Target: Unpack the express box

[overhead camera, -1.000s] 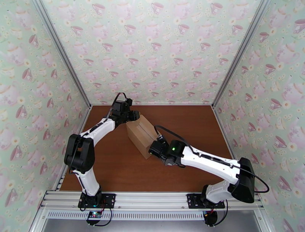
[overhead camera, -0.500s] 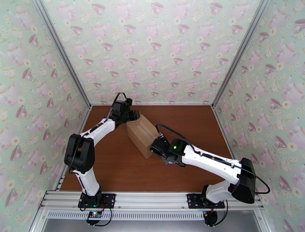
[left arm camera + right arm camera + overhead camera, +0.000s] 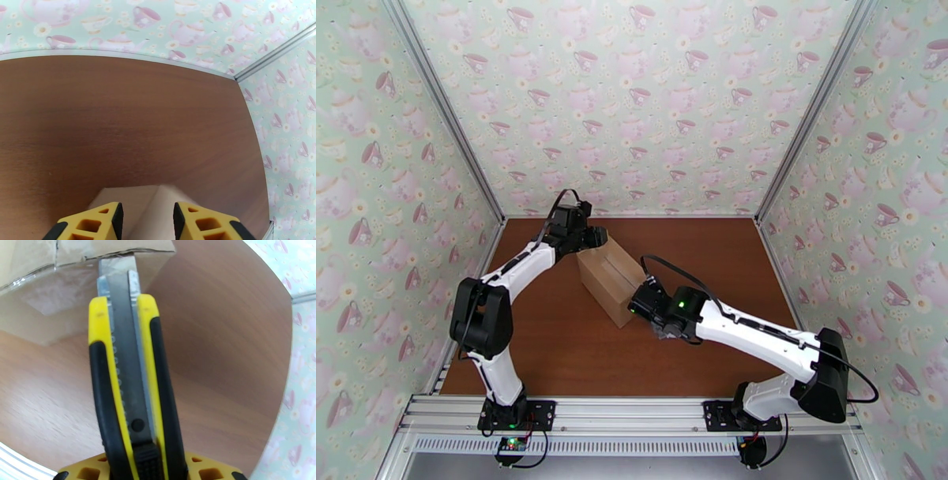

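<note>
The express box, a brown carton with a taped top seam, lies aslant in the middle of the table. My left gripper sits on its far top corner. In the left wrist view my left gripper has yellow fingers either side of the box's corner. My right gripper is at the box's near end, shut on a yellow-and-black utility knife. The knife's blade points at the taped flap edge of the box. Whether the tip has entered the tape is unclear.
The brown wooden table is walled in by teacup-patterned panels at the back and on both sides. Aluminium rails run along the near edge by the arm bases. Bare wood lies right of the box and in front of it.
My right arm has drawn back a little to the right, away from the box's near end, with the knife. The left arm and the box have hardly moved.
</note>
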